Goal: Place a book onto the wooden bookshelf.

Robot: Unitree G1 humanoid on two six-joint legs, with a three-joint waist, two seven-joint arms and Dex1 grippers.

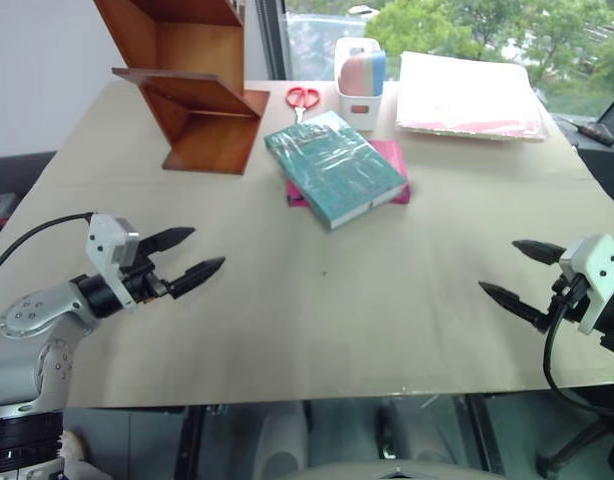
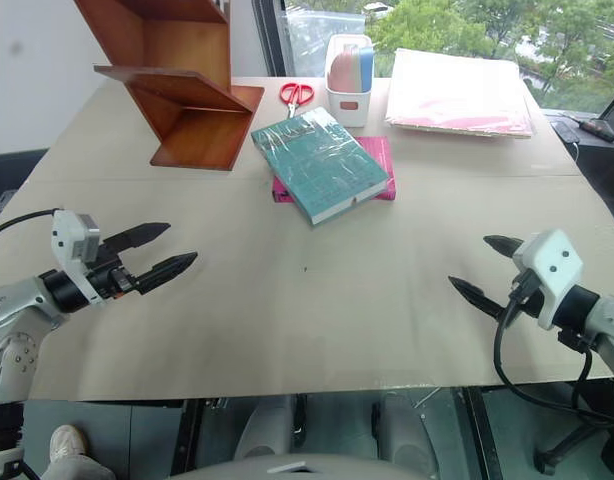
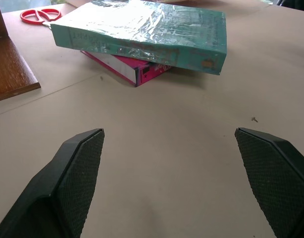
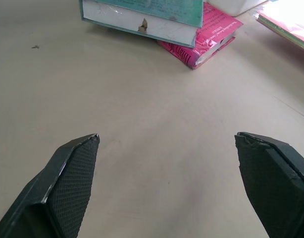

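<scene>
Book (image 1: 334,166): teal-green cover under glossy clear wrap, white page edges. Second book (image 1: 392,160) beneath it: magenta-pink. Wooden bookshelf (image 1: 192,90): reddish-brown, polished. Scissors (image 1: 303,98): red handles. Bin (image 1: 358,100): white, holding pink and blue items. Worktop (image 1: 317,320): plain tan. Both tools: black fingers (image 3: 77,173) with cross-hatched pads, white housings.

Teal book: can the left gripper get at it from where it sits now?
Probably yes. The left gripper is open, with bare table between it and the teal book, which lies uncovered on the pink book.
</scene>
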